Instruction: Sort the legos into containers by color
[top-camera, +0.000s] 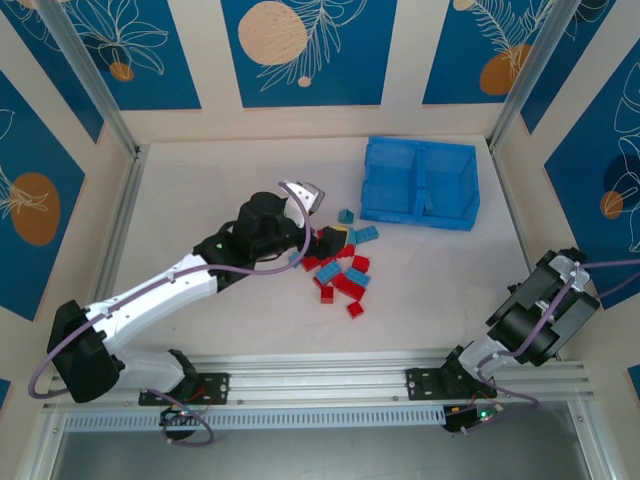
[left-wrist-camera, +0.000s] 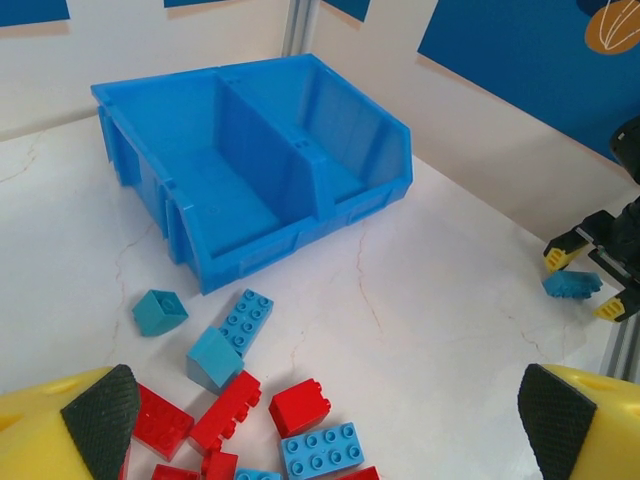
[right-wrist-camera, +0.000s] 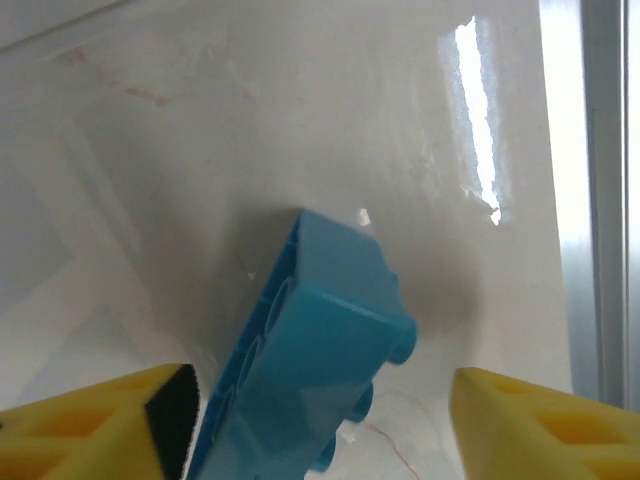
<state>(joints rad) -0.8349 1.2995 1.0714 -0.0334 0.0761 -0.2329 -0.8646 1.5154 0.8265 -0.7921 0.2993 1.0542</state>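
The blue bin (top-camera: 418, 182) stands at the back right, its two compartments split by a divider (left-wrist-camera: 270, 140); I see no brick inside in the left wrist view. Red and light blue legos (top-camera: 342, 268) lie scattered mid-table, among them a red brick (left-wrist-camera: 300, 408) and a blue studded plate (left-wrist-camera: 320, 450). My left gripper (top-camera: 306, 196) hovers open over the pile's left edge, its pads (left-wrist-camera: 105, 415) wide apart around nothing (left-wrist-camera: 325, 400). My right gripper (right-wrist-camera: 325, 400) is open near the table's right edge, with a teal brick (right-wrist-camera: 310, 340) lying on its side between the fingers, close to the left pad.
The right arm (top-camera: 540, 310) is folded at the near right corner by the aluminium rail (top-camera: 330, 375). Its yellow fingertips (left-wrist-camera: 562, 256) and the teal brick (left-wrist-camera: 572, 285) appear at the far right of the left wrist view. Bare table lies between pile and bin.
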